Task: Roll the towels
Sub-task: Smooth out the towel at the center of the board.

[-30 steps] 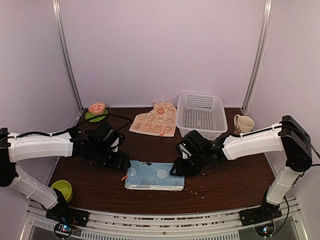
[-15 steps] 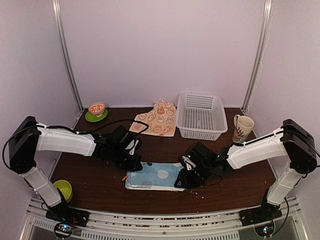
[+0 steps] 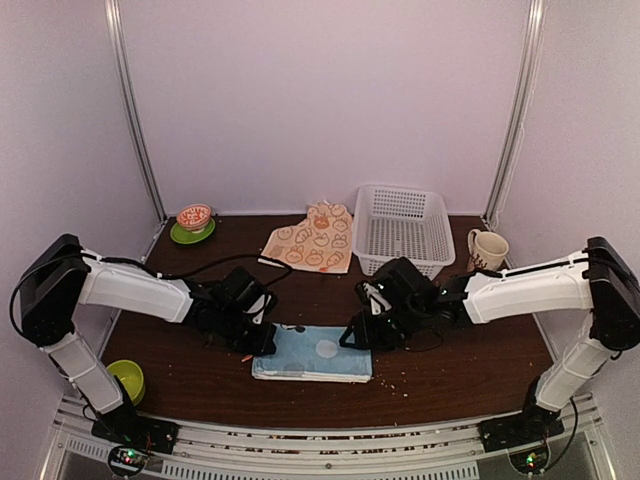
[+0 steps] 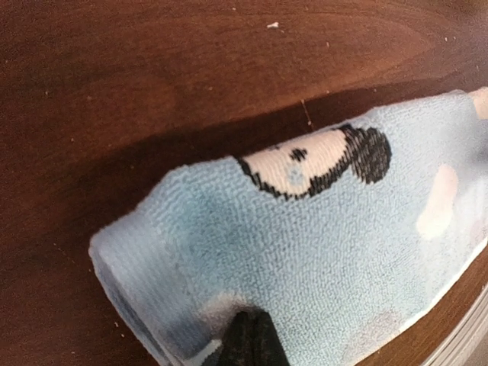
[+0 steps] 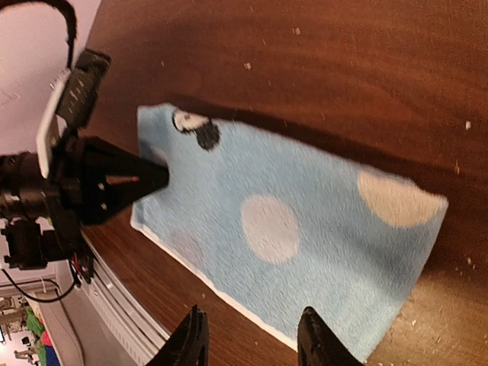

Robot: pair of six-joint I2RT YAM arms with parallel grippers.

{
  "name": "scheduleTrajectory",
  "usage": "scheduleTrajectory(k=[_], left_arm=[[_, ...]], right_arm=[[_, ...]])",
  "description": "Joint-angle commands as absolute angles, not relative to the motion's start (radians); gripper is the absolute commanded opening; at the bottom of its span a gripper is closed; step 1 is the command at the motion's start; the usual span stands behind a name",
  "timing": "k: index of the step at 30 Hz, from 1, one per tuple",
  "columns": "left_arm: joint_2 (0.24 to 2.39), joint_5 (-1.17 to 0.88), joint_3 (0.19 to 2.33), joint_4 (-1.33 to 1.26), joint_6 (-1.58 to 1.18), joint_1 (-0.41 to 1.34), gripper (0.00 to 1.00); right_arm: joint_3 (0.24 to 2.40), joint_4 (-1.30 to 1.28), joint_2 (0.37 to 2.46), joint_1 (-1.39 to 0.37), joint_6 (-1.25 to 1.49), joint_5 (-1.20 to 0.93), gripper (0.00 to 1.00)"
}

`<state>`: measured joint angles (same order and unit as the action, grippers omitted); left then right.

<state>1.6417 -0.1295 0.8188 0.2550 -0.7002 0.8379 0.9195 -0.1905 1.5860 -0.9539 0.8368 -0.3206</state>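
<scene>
1. Over the last second the left gripper (image 3: 262, 342) has slid in from the left to the left end of the blue towel (image 3: 315, 352). The right gripper (image 3: 358, 335) dipped toward the near right corner half a second ago and has since drawn back to the far right corner.
2. The blue towel lies folded flat on the table (image 3: 470, 350), near the front and about midway between the arms. Its long axis runs left to right. The cream towel (image 3: 315, 240) lies well apart at the back, just beside the basket (image 3: 400, 262).
3. The left gripper's fingers come together to a point at the towel's left edge. One fingertip (image 4: 248, 339) rests on top of the cloth, and it looks to be pinching that edge.
4. The right gripper's fingers (image 5: 191, 339) are spread, with the towel's border showing between them and nothing clamped.
5. The towel stretches rightward from the left gripper toward the right one, so each arm sits at one end of the long axis. The left arm already has contact, so a roll would probably start at that end and travel right.
</scene>
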Motion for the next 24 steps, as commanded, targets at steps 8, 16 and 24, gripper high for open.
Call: scheduleTrajectory(k=[8, 16, 24], left_arm=[[1.612, -0.097, 0.764, 0.223, -0.71, 0.838, 0.0], [1.607, -0.091, 0.742, 0.219, -0.716, 0.852, 0.0], [1.51, -0.073, 0.76, 0.273, -0.706, 0.855, 0.08]], right_arm=[[0.96, -0.106, 1.762, -0.867, 0.88, -0.274, 0.4], [0.937, -0.127, 1.795, -0.813, 0.856, -0.277, 0.4], [0.92, -0.225, 1.615, -0.811, 0.785, -0.292, 0.48]])
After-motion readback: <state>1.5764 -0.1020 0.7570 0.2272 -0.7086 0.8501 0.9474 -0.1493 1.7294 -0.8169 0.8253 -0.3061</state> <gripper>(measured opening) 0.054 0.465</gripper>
